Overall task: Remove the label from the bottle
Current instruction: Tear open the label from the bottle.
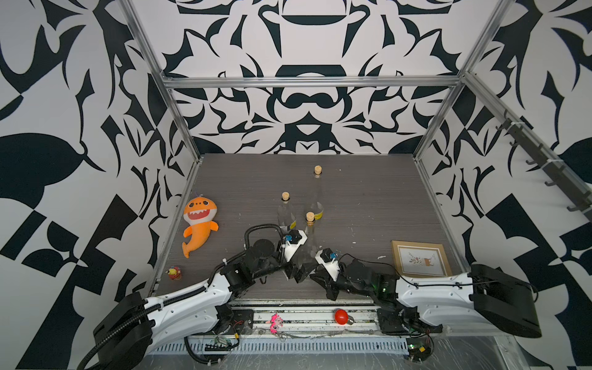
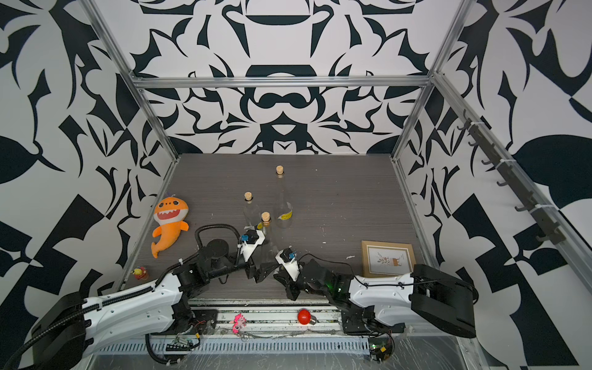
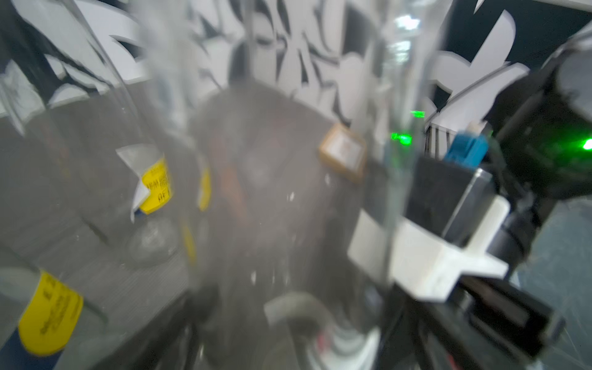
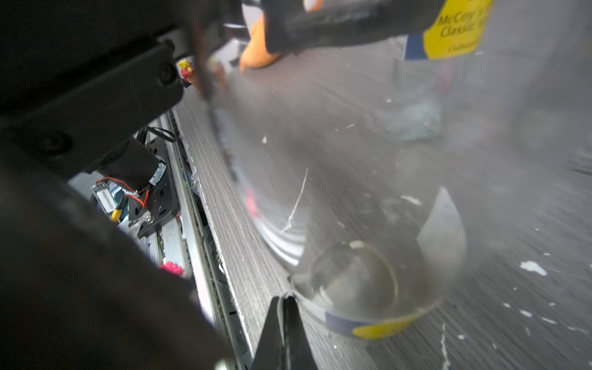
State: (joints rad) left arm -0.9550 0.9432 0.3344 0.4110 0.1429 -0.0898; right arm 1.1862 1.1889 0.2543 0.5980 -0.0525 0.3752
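One corked bottle [image 1: 309, 237], the nearest of three, is seen upright on the desk [image 1: 368, 198] near the middle of its front edge, flanked by both arms. Its label [image 4: 378, 328] is mostly wrapped round the base, so peeling is judged barely begun. The right gripper [image 4: 285, 304] is pinched closed on the label's loose end, while the left gripper [image 1: 297, 273] is spread wide at the bottle, contact unclear

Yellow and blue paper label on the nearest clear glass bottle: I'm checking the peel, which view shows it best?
The right wrist view: the yellow and blue paper label circles the clear glass bottle low down, edge pinched by the right end effector. The left wrist view blurs it; in both top views the arms hide it.
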